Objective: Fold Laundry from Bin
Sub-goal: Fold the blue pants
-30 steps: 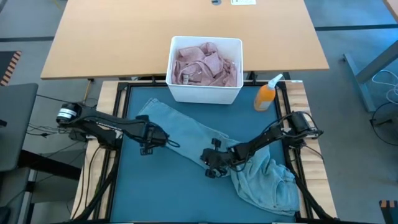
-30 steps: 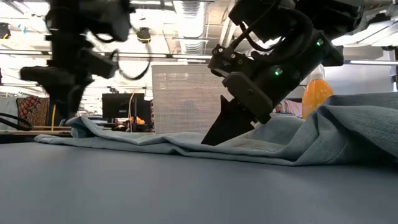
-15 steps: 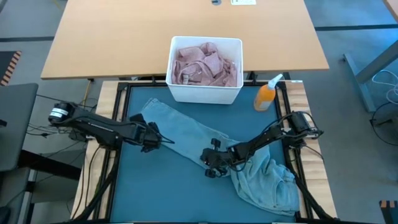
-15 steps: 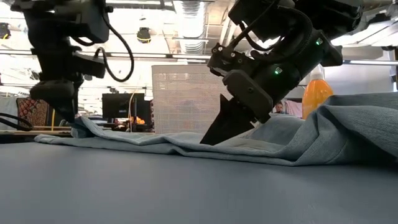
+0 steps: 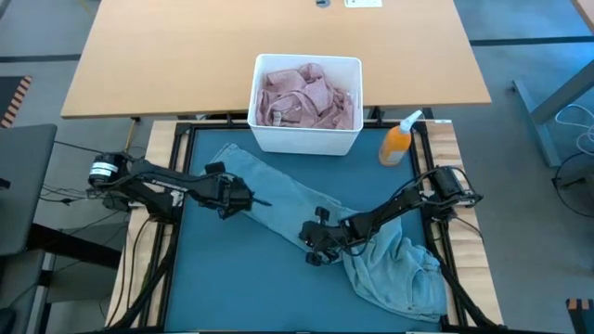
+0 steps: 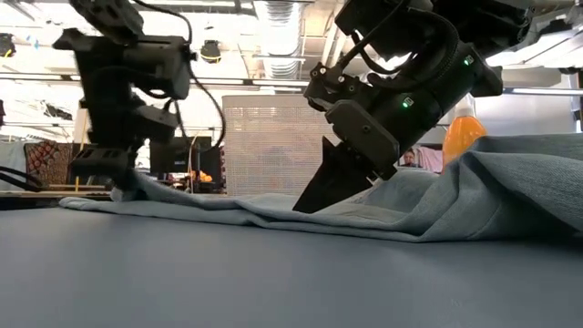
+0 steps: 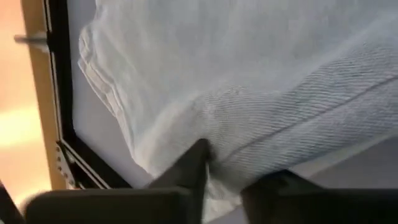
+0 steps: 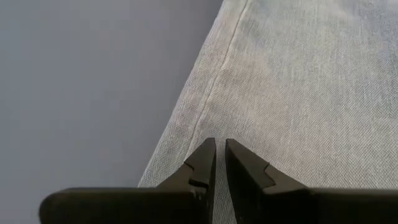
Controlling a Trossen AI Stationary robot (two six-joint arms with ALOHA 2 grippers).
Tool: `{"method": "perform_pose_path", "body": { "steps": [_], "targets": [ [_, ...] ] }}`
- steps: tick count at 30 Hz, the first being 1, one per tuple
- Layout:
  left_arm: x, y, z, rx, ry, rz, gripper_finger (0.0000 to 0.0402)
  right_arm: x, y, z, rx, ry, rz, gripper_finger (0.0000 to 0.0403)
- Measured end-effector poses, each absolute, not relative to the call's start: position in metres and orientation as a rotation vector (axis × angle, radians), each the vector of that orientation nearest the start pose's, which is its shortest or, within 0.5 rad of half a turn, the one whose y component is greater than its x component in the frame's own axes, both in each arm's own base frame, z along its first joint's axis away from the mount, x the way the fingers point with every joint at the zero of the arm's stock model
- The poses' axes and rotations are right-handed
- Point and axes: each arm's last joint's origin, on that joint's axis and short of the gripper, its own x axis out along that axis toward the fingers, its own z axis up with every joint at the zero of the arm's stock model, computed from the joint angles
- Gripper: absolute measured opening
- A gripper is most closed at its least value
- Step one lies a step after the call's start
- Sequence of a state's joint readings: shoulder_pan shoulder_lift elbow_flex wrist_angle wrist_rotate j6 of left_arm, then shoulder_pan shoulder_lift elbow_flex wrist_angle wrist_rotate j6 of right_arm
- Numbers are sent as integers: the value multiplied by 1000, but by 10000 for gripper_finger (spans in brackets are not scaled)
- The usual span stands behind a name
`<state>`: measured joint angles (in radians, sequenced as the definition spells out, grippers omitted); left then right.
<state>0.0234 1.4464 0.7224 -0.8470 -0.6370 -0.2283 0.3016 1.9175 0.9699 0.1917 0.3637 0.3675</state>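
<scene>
- We see soft, light blue denim jeans [image 5: 306, 209] spread diagonally over the teal-blue table mat [image 5: 232, 278], one end bunched.
- The white rectangular plastic bin [image 5: 306, 137] holds crumpled pink cloth [image 5: 306, 97].
- The left gripper [image 5: 249, 199] pinches a denim fold, arm low.
- The right gripper [image 5: 314, 249] is slightly open over the jeans, beside the seam.

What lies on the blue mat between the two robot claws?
A straight leg of the light blue jeans spans it, from the left gripper to the right gripper, only the left closing on the denim. The high view shows this best.
</scene>
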Motion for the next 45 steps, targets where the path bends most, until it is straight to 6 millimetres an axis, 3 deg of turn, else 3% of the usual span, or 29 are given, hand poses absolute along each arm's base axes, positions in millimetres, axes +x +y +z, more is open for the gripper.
{"method": "perform_pose_path", "body": {
  "steps": [2, 8, 12, 18, 21, 27, 32, 38, 42, 45],
  "targets": [
    [217, 28, 166, 360, 1437, 667, 12, 357, 100, 123, 106, 691, -190, 65],
    [236, 50, 197, 535, 1465, 553, 3, 357, 99, 122, 128, 696, -202, 65],
    [235, 62, 207, 557, 1550, 376, 2, 356, 99, 122, 140, 703, -209, 65],
    [211, 66, 197, 567, 1819, 118, 1, 355, 98, 121, 143, 717, -216, 65],
    [207, 61, 195, 609, 1854, 53, 1, 355, 98, 121, 142, 720, -217, 65],
    [210, 45, 190, 652, 1861, -124, 0, 355, 96, 120, 143, 730, -222, 65],
    [221, 36, 170, 627, 1901, -215, 1, 354, 96, 120, 149, 741, -208, 65],
    [222, 40, 144, 823, 2163, -142, 44, 353, 96, 118, 160, 764, -221, 65],
    [222, 39, 138, 667, 2220, -139, 91, 350, 98, 117, 160, 781, -223, 65],
    [226, 38, 147, 465, 2153, -181, 122, 350, 98, 117, 159, 783, -222, 65]
  ]
}}
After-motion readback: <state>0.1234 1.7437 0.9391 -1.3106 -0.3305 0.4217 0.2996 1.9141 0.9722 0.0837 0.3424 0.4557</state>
